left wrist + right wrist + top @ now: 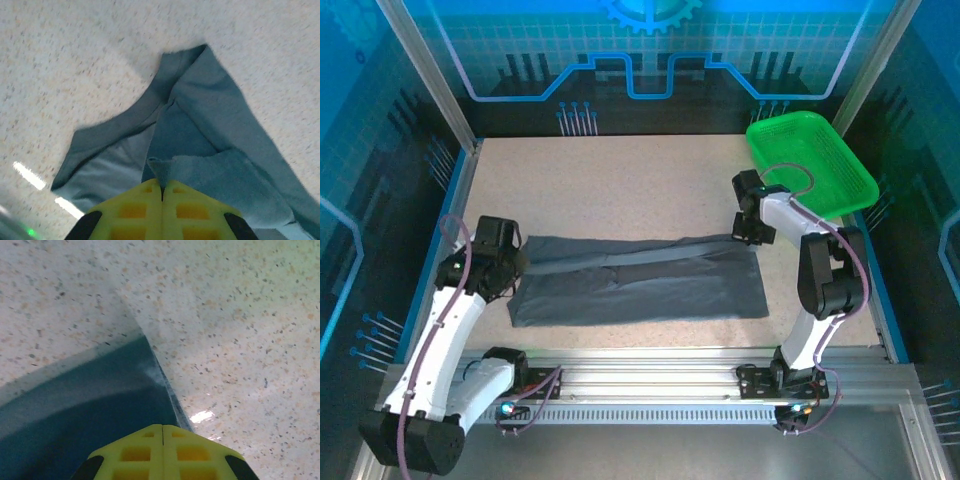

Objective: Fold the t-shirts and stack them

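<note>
A speckled, light-coloured table [620, 180] is noted, enclosed by blue-lit panels on its left, far and right sides. One dark slate-grey t-shirt [650, 290] is found spread across the near middle of the table, its long axis running left to right. Its far edge is seen drawn into a narrow band stretched between the two grippers, while the rest lies flat on the table. A green basket [810, 155] is located at the far right corner, apart from the t-shirt and just beyond the right arm. The left gripper [515, 262] is recorded over the left end of the garment. In the left wrist view its yellow fingers [130, 210] are seen pressed together, with a small fold of the fabric pinched at their tips and the neckline lying open on the table ahead of them. The right gripper [745, 232] is recorded at the far right corner of the garment. In the right wrist view its fingers [135, 452] are likewise closed against each other, with the cloth's corner held beneath them and a faint shadow cast on the table alongside.
</note>
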